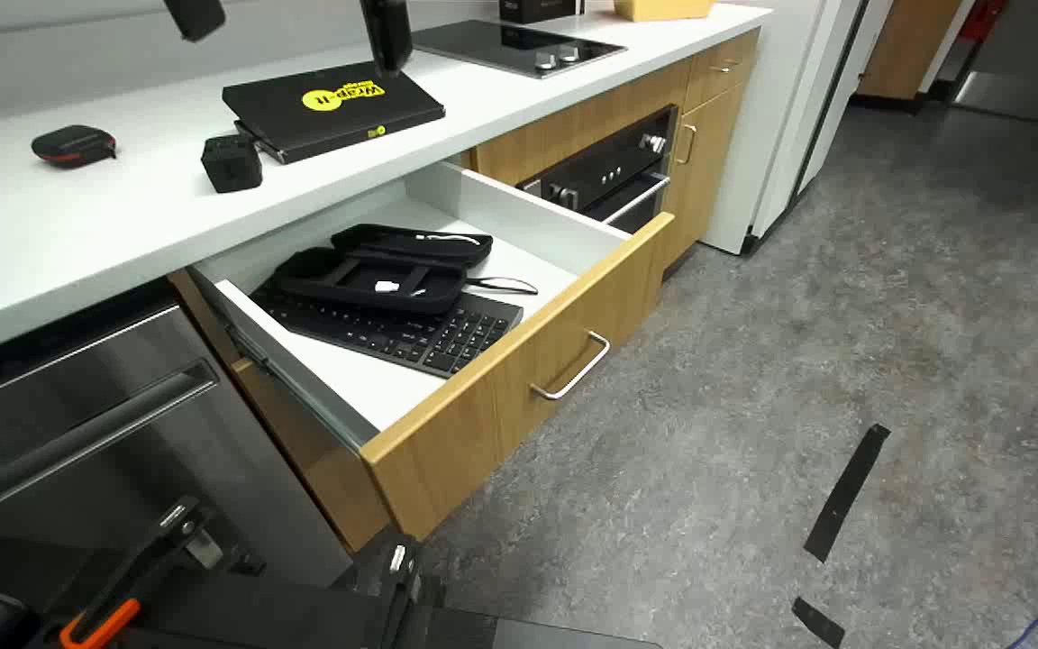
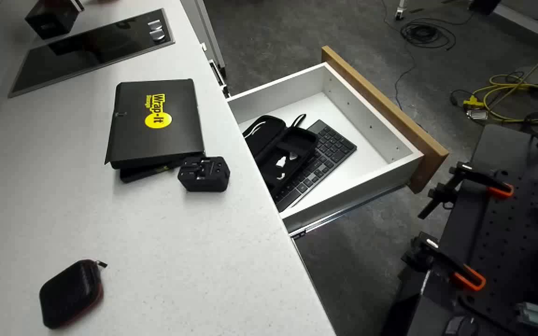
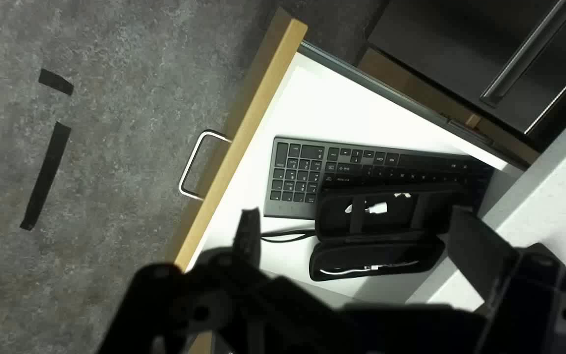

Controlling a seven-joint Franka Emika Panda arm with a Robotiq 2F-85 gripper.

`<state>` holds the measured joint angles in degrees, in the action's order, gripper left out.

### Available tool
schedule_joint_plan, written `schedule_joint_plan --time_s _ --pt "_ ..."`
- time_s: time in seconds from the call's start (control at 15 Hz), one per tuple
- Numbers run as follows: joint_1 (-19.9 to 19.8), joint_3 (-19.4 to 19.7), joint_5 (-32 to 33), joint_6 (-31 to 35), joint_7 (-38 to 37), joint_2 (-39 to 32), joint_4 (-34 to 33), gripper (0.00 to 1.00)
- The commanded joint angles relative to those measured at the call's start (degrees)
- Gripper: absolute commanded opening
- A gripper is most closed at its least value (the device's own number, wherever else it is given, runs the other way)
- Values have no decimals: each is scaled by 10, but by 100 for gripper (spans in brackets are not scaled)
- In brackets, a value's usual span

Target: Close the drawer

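One drawer [image 1: 456,451], oak-fronted with a silver bar handle [image 1: 583,371], is standing pulled out from under the white counter [image 1: 32,234], holding a keyboard [image 1: 460,338] and, lying partly over it, an unfolded black case [image 1: 379,270]. One gripper [image 3: 356,211] is hanging in the air, apart from the drawer, fingers [image 1: 388,36] spread, gripping nothing. Likely faults: fingers dropping inside the front panel [image 2: 381,101] would be risking a pinch against the counter; an off-centre push could be skewing the side runner [image 2: 348,212]; a hard shove, stopping abruptly, could be sliding the case rearward.
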<state>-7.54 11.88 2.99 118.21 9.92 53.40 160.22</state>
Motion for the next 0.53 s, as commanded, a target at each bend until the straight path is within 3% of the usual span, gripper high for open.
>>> schedule_joint_plan --time_s 0.0,0.13,0.47 --pt "-2 -2 -2 -2 1 -1 -1 100" --pt "-2 -4 1 0 1 -7 -3 100" --pt "-33 17 14 88 -33 -168 -42 100"
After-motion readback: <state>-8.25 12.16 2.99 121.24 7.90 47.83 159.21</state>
